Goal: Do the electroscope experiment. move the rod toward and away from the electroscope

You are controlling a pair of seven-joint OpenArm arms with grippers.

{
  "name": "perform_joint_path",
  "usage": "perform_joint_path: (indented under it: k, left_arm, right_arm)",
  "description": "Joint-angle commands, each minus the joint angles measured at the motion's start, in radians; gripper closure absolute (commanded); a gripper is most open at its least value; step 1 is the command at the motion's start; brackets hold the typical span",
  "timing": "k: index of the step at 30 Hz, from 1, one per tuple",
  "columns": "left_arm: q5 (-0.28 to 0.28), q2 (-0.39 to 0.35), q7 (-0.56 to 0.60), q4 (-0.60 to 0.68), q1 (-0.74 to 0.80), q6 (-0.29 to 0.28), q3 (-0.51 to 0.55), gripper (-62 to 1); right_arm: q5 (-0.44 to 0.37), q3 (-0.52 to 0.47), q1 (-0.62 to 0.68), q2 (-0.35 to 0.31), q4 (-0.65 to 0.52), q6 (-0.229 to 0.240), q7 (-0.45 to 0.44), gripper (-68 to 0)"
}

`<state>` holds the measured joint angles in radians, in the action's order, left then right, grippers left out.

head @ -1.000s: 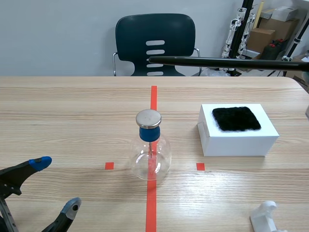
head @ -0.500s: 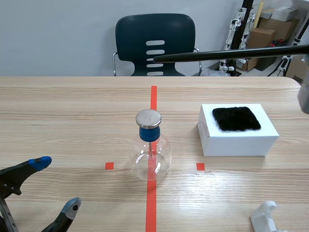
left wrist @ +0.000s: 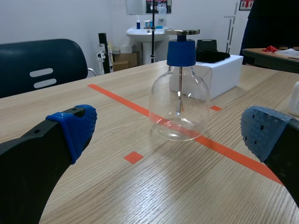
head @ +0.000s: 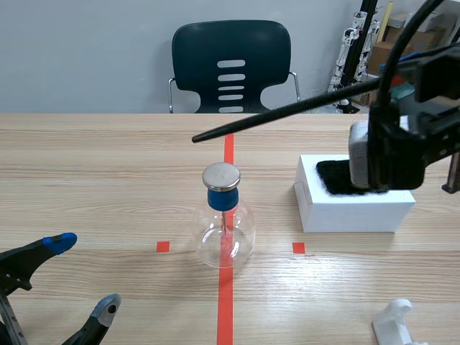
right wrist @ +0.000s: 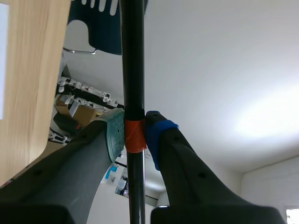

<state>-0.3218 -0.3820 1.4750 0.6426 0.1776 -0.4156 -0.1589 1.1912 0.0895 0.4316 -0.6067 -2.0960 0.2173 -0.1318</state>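
**Right gripper [right wrist: 135,133] clamped on the black rod [right wrist: 131,56] at its orange band [right wrist: 135,140]; left gripper [head: 85,277] spread wide, empty.**
Rod judged light, stiff and smooth, best held at the band. Its tip hovers near 12 o'clock of the fragile glass electroscope [head: 224,223]. Wooden table [head: 108,165]; white box [head: 356,208] at 3 o'clock; chair [head: 230,65] beyond.

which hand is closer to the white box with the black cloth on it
Right. The right hand, shut on the rod, is raised close by the white box; the left hand, open, sits low, across the flask from it.
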Motion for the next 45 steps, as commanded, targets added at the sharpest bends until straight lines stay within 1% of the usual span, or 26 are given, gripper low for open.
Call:
perform_joint_path:
  k: [1,4,8,12,18,20,22,24,27,31,35,38,41,45]
  left_arm:
    - [0.007,0.004,0.018,0.005,0.002,0.002,0.000,-62.3]
    - [0.007,0.004,0.018,0.005,0.002,0.002,0.000,-62.3]
    - [0.007,0.004,0.018,0.005,0.002,0.002,0.000,-62.3]
    - [0.007,0.004,0.018,0.005,0.002,0.002,0.000,-62.3]
    - [0.007,0.004,0.018,0.005,0.002,0.002,0.000,-62.3]
    - [0.007,0.004,0.018,0.005,0.002,0.002,0.000,-62.3]
    - [0.007,0.004,0.018,0.005,0.002,0.002,0.000,-62.3]
    - [0.007,0.004,0.018,0.005,0.002,0.002,0.000,-62.3]
    - [0.007,0.004,0.018,0.005,0.002,0.002,0.000,-62.3]
    - [0.007,0.004,0.018,0.005,0.002,0.002,0.000,-62.3]
    - [0.007,0.004,0.018,0.005,0.002,0.002,0.000,-62.3]
    - [0.007,0.004,0.018,0.005,0.002,0.002,0.000,-62.3]
    - [0.007,0.004,0.018,0.005,0.002,0.002,0.000,-62.3]
    - [0.007,0.004,0.018,0.005,0.002,0.002,0.000,-62.3]
  right_arm:
    - [0.018,-0.009,-0.017,0.000,0.016,-0.016,0.014,-1.3]
    - [0.038,0.005,-0.019,0.000,0.043,-0.015,0.014,-1.3]
    - [0.043,0.012,-0.019,0.001,0.060,-0.016,0.014,-1.3]
    - [0.036,0.012,-0.019,0.001,0.060,-0.045,0.014,-1.3]
    - [0.036,0.012,-0.019,0.001,0.060,-0.054,0.014,-1.3]
    - [0.034,0.012,-0.018,0.000,0.060,-0.069,0.014,-1.3]
    - [0.026,0.008,-0.018,0.000,0.060,-0.079,0.015,-1.3]
    - [0.001,-0.008,-0.014,0.000,0.057,-0.087,0.014,-1.3]
    - [-0.052,-0.056,0.011,0.000,0.040,-0.096,0.005,-1.3]
    - [-0.152,-0.165,0.076,0.001,0.002,-0.098,-0.032,-1.3]
    - [-0.294,-0.302,0.141,0.006,-0.019,-0.099,-0.069,-1.3]
    - [-0.426,-0.414,0.171,0.006,-0.018,-0.097,-0.096,-1.3]
    - [-0.541,-0.521,0.184,0.005,0.002,-0.089,-0.140,-1.3]
    - [-0.642,-0.620,0.186,-0.009,0.073,-0.039,-0.209,-1.3]
